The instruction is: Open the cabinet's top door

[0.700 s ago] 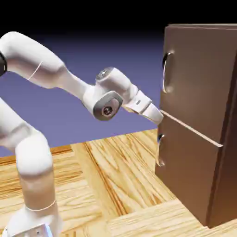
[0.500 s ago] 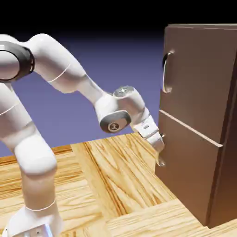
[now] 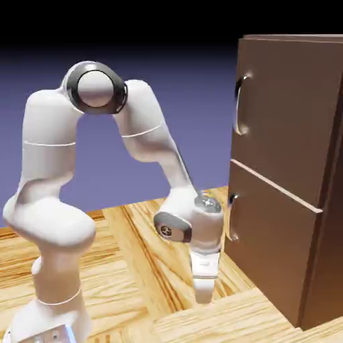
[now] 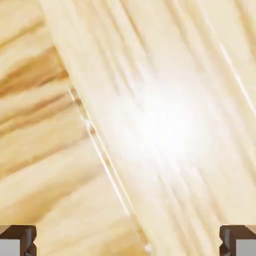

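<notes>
Jaws spread wide, gripping nothing; gripper (image 3: 203, 297) now aimed straight down at the table (image 3: 134, 234), dropped from beside the cabinet (image 3: 295, 167); top door (image 3: 281, 100) shut, at the right

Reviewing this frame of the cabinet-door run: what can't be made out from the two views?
- Exterior view: the cabinet is cut off by the right edge, so its far side is unseen.
- Exterior view: the gripper points down at the table; its finger gap is too small to judge.
- Hand view: only table wood; no cabinet or handle.
</notes>
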Controlling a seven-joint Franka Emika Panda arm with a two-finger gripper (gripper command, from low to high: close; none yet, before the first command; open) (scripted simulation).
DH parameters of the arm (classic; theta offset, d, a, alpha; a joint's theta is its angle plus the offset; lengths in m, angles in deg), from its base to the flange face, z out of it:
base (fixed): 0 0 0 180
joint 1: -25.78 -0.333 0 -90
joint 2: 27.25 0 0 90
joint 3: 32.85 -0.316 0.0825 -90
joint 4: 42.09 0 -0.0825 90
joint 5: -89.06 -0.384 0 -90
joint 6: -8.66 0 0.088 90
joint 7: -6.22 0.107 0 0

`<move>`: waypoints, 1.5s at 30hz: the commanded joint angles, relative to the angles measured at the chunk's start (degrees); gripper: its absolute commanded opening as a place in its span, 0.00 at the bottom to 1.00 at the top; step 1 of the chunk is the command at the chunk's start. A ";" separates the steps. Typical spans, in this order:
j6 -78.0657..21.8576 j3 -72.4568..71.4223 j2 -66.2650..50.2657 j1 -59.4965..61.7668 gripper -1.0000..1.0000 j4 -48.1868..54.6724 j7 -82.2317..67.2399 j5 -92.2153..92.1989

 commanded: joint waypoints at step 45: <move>-25.87 74.04 -84.44 -59.85 0.50 14.26 -31.79 -87.93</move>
